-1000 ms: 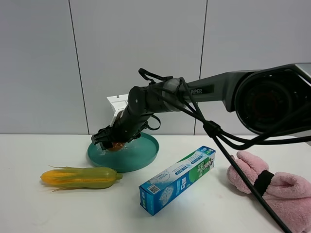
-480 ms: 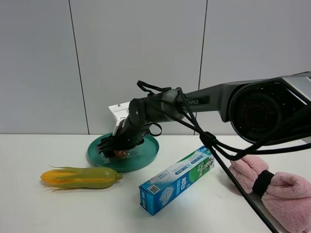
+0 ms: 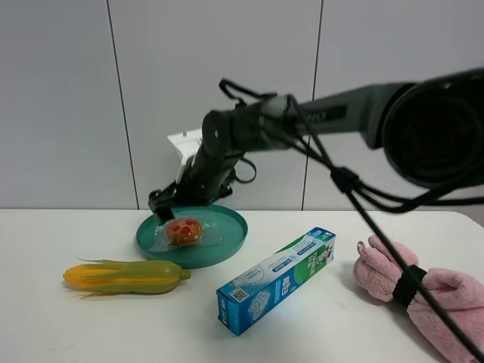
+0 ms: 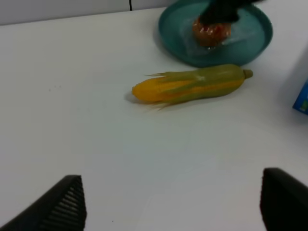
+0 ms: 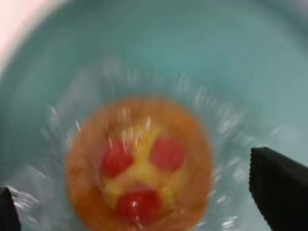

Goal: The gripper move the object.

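White tabletop [image 3: 76, 325] holds a round teal plate [image 3: 231, 227], and the small orange-brown, red-topped pastry [image 3: 184, 231] in clear wrap lies inside it. The black two-fingered right gripper [image 3: 162, 206] hovers just above the pastry, prongs spread and empty, and the left gripper [image 4: 175, 199] is spread too. This looks like post-release: next the arm pulls away, leaving the pastry on the plate.

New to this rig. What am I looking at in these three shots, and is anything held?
It is a robot with two arms, each ending in a two-fingered gripper. The wide shot comes from a high fixed camera; the other two from cameras on the wrists. On the white table lie a corn cob, a toothpaste box, a pink towel and a teal plate holding a wrapped pastry. The right gripper hovers open just above the pastry. The left gripper is open, facing the corn cob. Nothing is held.
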You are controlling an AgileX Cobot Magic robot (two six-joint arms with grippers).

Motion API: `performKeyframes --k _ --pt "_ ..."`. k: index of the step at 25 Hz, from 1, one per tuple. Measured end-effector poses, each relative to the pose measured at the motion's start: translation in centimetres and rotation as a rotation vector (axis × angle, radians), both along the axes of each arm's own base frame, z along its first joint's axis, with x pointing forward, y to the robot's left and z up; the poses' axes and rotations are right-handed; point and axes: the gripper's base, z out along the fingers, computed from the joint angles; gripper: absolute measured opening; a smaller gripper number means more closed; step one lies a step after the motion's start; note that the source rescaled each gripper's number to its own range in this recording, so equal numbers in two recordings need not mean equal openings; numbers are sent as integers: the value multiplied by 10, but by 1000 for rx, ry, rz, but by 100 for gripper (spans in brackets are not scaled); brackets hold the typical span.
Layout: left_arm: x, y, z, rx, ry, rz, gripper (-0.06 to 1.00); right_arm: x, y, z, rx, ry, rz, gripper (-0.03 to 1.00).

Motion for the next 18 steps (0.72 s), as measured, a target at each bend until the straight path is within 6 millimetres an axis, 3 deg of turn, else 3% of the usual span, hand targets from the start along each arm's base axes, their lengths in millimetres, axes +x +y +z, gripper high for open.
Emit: performKeyframes --k 5,10,14,18 --pt "0 0 0 0 0 0 100 -24 -11 121 82 -106 15 92" --pt "0 0 0 0 0 0 100 -74 -35 228 140 -177 41 92" --pt "0 0 0 0 0 0 100 -118 -60 292 170 -219 62 92" --pt "0 0 0 0 0 0 100 -158 -91 341 173 -288 63 92"
